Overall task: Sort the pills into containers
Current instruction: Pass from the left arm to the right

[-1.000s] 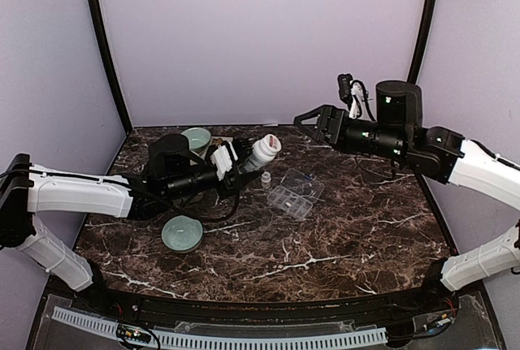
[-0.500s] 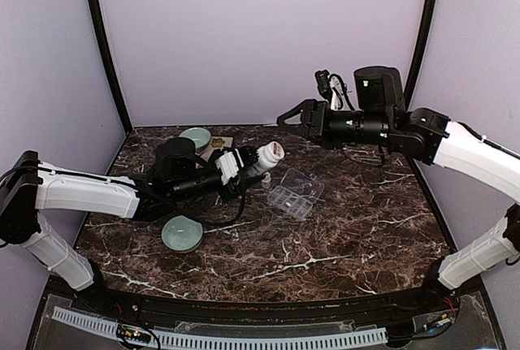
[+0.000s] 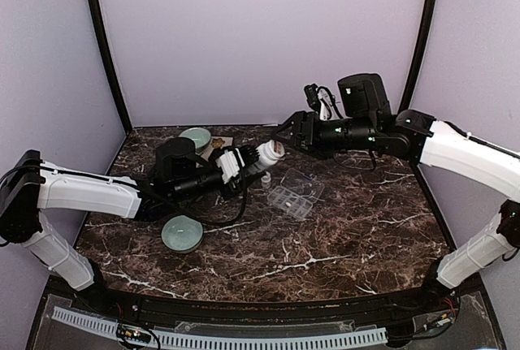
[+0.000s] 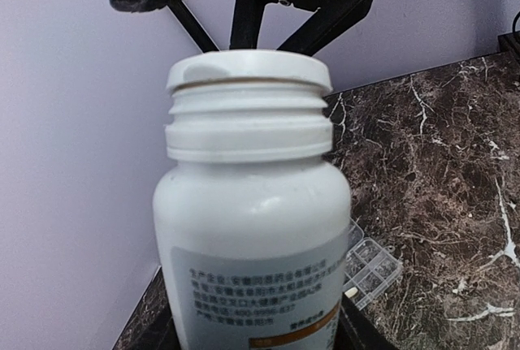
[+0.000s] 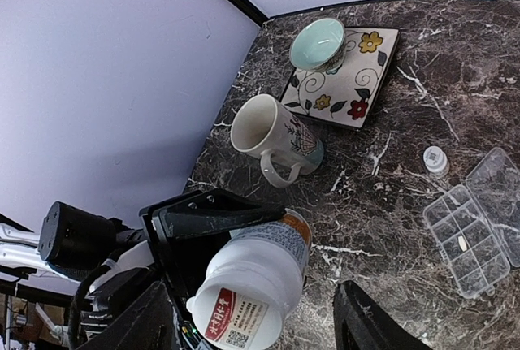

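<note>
A white pill bottle (image 3: 265, 153) is held tilted above the table, with my left gripper (image 3: 233, 163) shut on its body. Its threaded neck (image 4: 249, 114) fills the left wrist view. The right gripper (image 3: 284, 134) is open, with one finger on each side of the bottle's labelled top (image 5: 242, 315), and a gap shows on the right side. The clear pill-organiser box (image 3: 294, 192) lies on the table with its lid open, also in the right wrist view (image 5: 475, 232). One pale pill (image 5: 461, 243) sits in a compartment.
A small white-capped vial (image 3: 266, 178) stands left of the box. A green bowl (image 5: 318, 44) rests on a floral plate (image 5: 361, 82) at the back left, with a mug (image 5: 280, 135) in front of it. A second green bowl (image 3: 182, 233) sits front left.
The right gripper has moved left and down until its fingers stand on both sides of the bottle's top, and its jaws have narrowed a little. The left arm and bottle have hardly shifted.
</note>
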`<state>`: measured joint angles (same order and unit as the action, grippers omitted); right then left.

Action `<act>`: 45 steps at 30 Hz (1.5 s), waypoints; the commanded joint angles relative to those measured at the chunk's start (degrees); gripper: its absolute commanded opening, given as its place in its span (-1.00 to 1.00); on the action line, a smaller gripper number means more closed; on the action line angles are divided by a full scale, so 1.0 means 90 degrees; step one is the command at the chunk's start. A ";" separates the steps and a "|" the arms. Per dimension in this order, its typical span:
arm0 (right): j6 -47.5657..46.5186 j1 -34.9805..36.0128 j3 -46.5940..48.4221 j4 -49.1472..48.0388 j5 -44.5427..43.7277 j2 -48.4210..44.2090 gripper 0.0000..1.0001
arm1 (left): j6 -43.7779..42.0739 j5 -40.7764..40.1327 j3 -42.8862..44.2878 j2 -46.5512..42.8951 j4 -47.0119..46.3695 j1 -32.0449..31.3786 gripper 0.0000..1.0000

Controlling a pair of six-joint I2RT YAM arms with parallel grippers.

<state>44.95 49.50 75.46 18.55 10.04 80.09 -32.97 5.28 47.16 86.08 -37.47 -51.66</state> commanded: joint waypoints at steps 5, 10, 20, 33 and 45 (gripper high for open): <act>0.0165 -0.0040 0.0023 -0.0277 0.0217 0.0068 0.35 | -0.0069 -0.0011 0.0190 -0.0014 -0.0384 -0.0022 -0.83; 0.0305 -0.0083 -0.0209 -0.0561 0.0323 -0.0037 0.35 | -0.0025 0.0009 0.0178 -0.0041 -0.0406 -0.0022 -0.84; 0.0599 -0.0143 -0.0814 -0.1345 0.0655 -0.0288 0.39 | 0.0262 0.0258 0.0188 -0.0167 -0.0363 0.0038 -0.84; 0.0825 -0.0191 -0.1327 -0.1983 0.0945 -0.0422 0.44 | 0.0568 0.0569 0.0257 -0.0228 -0.0289 0.0137 -0.84; 0.1017 -0.0253 -0.1614 -0.2488 0.1146 -0.0449 0.43 | 0.0580 0.0626 0.0249 -0.0268 -0.0248 0.0149 -0.84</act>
<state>53.10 47.86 61.78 0.54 19.11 77.19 -28.34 10.00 47.66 86.24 -37.63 -50.50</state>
